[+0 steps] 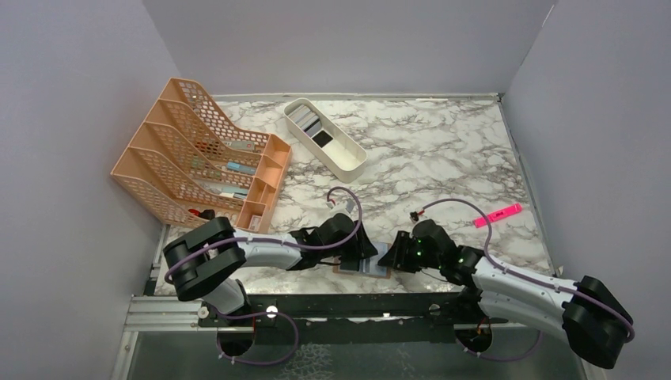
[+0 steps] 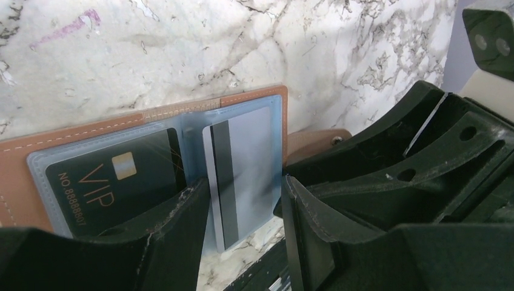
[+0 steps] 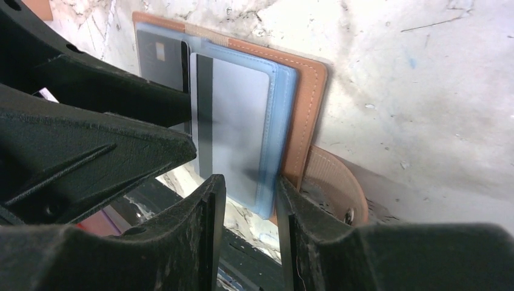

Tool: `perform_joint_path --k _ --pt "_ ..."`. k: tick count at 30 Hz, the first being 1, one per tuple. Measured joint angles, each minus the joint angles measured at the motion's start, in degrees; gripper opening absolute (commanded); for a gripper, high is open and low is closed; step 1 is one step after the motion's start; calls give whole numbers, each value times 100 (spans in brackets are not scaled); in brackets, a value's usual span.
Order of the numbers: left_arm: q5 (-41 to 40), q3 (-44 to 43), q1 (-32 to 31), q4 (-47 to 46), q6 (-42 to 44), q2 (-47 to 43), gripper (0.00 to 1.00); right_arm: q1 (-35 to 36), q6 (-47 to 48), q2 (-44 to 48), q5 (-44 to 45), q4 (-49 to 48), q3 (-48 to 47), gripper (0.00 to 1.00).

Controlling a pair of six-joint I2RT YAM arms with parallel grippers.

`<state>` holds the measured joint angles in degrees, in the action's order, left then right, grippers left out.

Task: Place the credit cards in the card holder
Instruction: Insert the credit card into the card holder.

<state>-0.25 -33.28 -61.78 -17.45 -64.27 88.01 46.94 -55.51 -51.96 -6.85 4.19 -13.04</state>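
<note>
My left gripper [image 2: 245, 180] stands half-open astride the silvery card [image 2: 242, 145], gripping nothing; thin, stiff and slick, I judge it best pinched by its protruding long edge.

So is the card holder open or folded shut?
Open. The card holder lies spread flat on the table, clear sleeves up, showing a black VIP card and a grey striped card; its snap strap lies undone.

Card holder [image 3: 309, 103], near edge hidden
</note>
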Motion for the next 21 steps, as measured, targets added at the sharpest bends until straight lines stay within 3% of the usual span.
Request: perform_joint_path --k 12,21 --pt "-444 -260 74 1318 575 -730 52 0 -46 387 42 345 -72 47" --pt "-935 -437 372 2299 1250 -1064 41 0 -105 13 -20 258 -175 48"
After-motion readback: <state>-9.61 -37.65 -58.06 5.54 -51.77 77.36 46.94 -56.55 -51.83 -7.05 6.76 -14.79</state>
